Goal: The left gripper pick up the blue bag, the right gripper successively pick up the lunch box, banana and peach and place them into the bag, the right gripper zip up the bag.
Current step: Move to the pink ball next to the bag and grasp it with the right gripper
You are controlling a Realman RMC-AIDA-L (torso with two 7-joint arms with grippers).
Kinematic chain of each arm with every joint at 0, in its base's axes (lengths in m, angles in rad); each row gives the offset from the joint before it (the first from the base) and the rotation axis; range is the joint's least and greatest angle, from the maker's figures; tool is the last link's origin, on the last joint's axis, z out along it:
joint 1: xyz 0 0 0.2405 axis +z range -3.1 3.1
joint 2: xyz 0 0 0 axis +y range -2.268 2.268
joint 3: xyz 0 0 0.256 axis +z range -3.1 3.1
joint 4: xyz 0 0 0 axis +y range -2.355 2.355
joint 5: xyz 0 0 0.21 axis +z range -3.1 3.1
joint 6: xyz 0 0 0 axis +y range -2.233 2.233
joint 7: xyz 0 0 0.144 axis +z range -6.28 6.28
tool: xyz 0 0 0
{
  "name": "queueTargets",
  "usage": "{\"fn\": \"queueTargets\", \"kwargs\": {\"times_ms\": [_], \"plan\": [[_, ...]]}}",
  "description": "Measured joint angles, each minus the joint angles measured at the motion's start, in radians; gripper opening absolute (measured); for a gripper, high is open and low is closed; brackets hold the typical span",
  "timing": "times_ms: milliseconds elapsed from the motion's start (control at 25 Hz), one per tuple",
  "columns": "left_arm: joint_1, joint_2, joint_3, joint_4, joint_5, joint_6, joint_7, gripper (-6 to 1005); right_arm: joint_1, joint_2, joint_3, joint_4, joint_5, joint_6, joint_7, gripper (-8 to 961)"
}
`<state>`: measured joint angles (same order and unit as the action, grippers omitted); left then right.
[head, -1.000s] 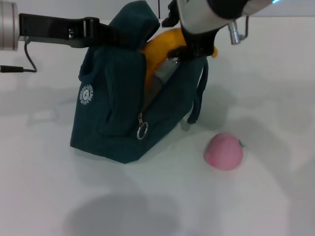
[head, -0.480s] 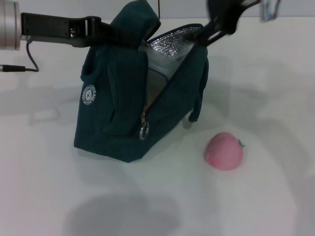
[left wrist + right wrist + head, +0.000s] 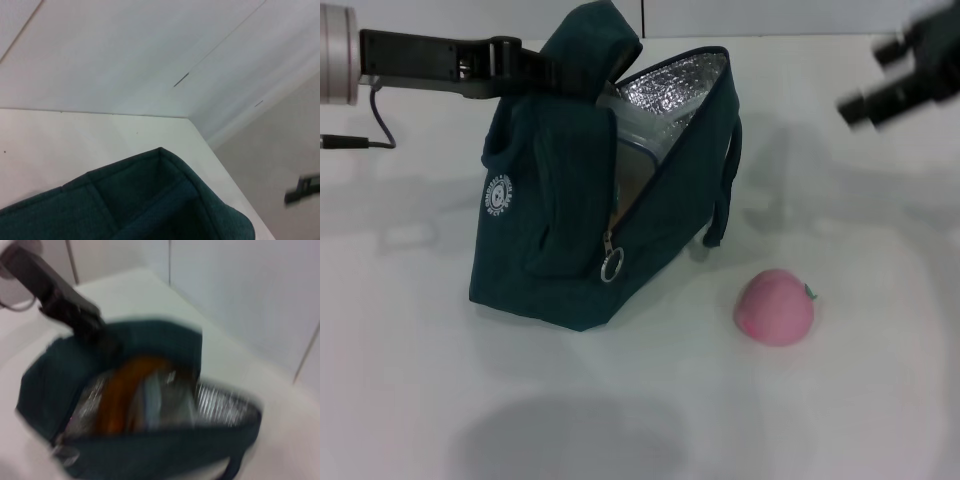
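Note:
My left gripper (image 3: 542,72) is shut on the top rim of the blue bag (image 3: 555,230) and holds its top up. The bag stands on the white table with its mouth open and the foil lining (image 3: 670,90) showing. The bag's fabric fills the lower part of the left wrist view (image 3: 150,200). The banana (image 3: 120,395) and the clear lunch box (image 3: 160,400) lie inside the bag. The box's edge also shows in the head view (image 3: 632,145). The pink peach (image 3: 775,307) lies on the table right of the bag. My right gripper (image 3: 885,78) is open and empty, high up to the bag's right.
The ring zip pull (image 3: 610,267) hangs at the bag's front seam. A handle (image 3: 725,200) droops on the bag's right side. A black cable (image 3: 365,140) hangs from my left arm. A white wall (image 3: 125,55) stands behind the table.
My right gripper dropped the banana into the bag, rose out of its mouth and moved away to the right. The bag, the left gripper and the peach stayed put.

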<state>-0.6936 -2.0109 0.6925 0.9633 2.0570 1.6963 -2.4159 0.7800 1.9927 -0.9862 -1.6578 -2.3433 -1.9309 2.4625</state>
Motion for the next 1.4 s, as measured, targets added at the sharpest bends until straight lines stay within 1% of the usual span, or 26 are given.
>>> {"fn": "queueTargets", "kwargs": {"times_ms": [80, 160, 280, 360, 400, 560, 840, 960, 1080, 1400], "plan": [[0.0, 0.0, 0.001, -0.002, 0.003, 0.0, 0.0, 36, 0.009, -0.007, 0.006, 0.06, -0.006, -0.038, 0.036, 784], [-0.002, 0.0, 0.001, -0.008, 0.007, 0.0, 0.0, 36, 0.017, -0.009, 0.002, 0.148, -0.015, -0.063, 0.066, 784], [-0.002, 0.003, 0.002, -0.02, 0.009, 0.0, 0.001, 36, 0.022, 0.001, -0.012, 0.24, -0.036, -0.063, 0.071, 784], [-0.002, 0.005, 0.002, -0.024, 0.009, 0.0, 0.003, 35, 0.025, 0.008, -0.043, 0.285, -0.045, -0.046, 0.065, 784], [-0.002, 0.006, 0.002, -0.025, 0.009, -0.001, 0.003, 35, 0.025, 0.01, -0.06, 0.297, -0.048, -0.034, 0.062, 784], [0.0, 0.007, 0.003, -0.025, 0.009, -0.001, 0.006, 36, 0.028, 0.016, -0.189, 0.333, -0.076, 0.037, 0.059, 784], [0.0, 0.008, 0.002, -0.025, 0.011, -0.001, 0.01, 36, 0.057, 0.021, -0.276, 0.43, -0.075, 0.115, 0.053, 783], [0.0, 0.008, 0.002, -0.024, 0.011, -0.001, 0.01, 35, 0.056, 0.025, -0.351, 0.464, -0.073, 0.17, 0.051, 783], [0.0, 0.007, 0.002, -0.025, 0.011, -0.001, 0.01, 35, 0.052, 0.029, -0.402, 0.489, -0.072, 0.215, 0.05, 784], [0.001, 0.002, 0.002, -0.025, 0.012, -0.001, 0.014, 36, 0.048, 0.031, -0.46, 0.561, -0.023, 0.31, 0.018, 783]]}}
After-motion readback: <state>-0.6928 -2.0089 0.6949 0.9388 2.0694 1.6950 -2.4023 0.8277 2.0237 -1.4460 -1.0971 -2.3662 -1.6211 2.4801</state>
